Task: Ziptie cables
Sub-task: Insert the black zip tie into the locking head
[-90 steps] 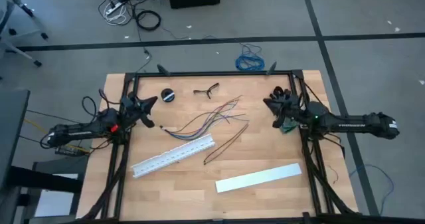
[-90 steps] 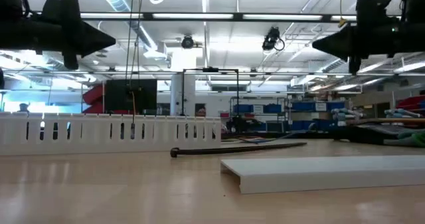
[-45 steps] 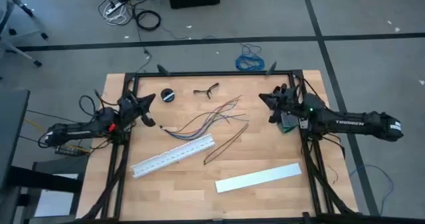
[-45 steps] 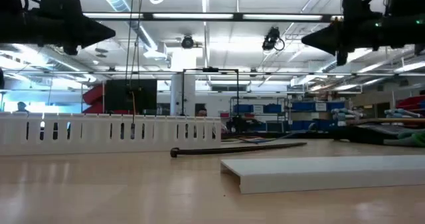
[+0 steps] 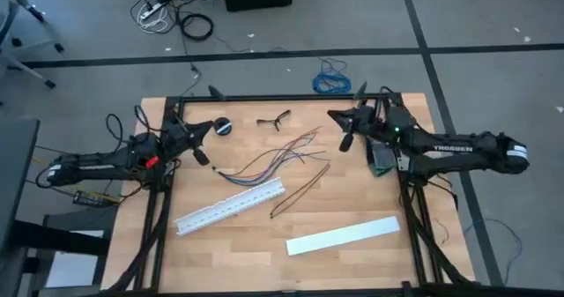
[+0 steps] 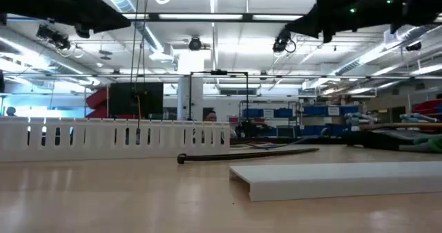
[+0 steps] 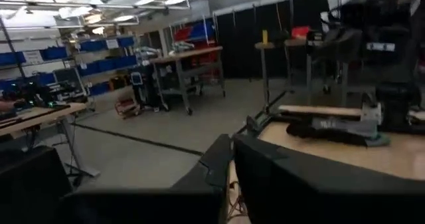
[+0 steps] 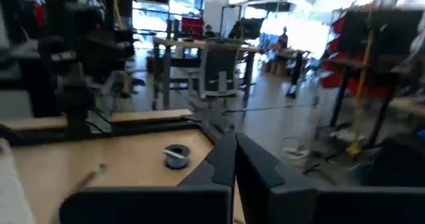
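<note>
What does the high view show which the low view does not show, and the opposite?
Only the high view shows the cables spread on the table.

Only the low view shows the room behind, with ceiling lights.

Both show the white slotted strip and the flat white strip.

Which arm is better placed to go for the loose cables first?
Probably the right: the right gripper hangs just off the splayed ends of the cables, while the left gripper sits farther from their other end. Close call.
</note>
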`<action>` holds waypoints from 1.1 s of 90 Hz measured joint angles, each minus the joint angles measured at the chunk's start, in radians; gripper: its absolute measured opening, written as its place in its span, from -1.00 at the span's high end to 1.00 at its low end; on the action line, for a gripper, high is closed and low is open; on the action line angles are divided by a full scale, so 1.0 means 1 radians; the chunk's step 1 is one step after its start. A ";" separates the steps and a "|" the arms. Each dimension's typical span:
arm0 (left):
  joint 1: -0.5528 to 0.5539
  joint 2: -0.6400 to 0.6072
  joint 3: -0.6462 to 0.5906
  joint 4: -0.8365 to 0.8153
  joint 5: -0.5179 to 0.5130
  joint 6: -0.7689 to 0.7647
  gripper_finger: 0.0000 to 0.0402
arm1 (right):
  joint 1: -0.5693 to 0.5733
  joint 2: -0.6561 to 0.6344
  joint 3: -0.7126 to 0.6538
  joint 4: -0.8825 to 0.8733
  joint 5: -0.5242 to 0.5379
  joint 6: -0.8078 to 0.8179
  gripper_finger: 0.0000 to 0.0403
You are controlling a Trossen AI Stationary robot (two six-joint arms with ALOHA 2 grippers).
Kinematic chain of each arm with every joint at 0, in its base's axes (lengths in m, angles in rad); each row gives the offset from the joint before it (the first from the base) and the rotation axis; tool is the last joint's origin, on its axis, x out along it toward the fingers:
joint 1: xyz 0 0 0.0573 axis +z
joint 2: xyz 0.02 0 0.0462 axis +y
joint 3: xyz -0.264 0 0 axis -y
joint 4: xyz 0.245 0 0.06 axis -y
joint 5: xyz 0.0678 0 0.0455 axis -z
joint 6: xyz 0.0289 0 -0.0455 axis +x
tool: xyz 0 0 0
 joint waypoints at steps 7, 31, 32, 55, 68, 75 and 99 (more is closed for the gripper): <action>-0.012 0.033 0.000 -0.001 0.051 0.008 0.72 | 0.023 0.046 0.016 -0.001 -0.043 0.016 0.96; -0.068 0.067 0.002 -0.007 0.204 -0.105 0.16 | 0.175 0.204 0.033 -0.003 -0.090 0.002 0.63; -0.070 0.067 0.002 -0.009 0.207 -0.113 0.14 | 0.182 0.210 0.033 -0.003 -0.090 0.003 0.61; -0.119 0.110 0.123 -0.389 0.179 -0.225 -0.01 | 0.319 0.303 0.033 0.013 -0.059 0.045 0.16; -0.161 0.185 0.217 -0.504 0.171 -0.270 -0.01 | 0.380 0.329 0.033 0.065 -0.022 0.052 0.05; -0.180 0.231 0.246 -0.569 0.136 -0.274 -0.01 | 0.405 0.339 0.033 0.087 0.022 0.050 0.04; -0.196 0.376 0.255 -0.697 0.060 -0.286 -0.01 | 0.439 0.341 0.033 0.093 0.112 0.044 0.06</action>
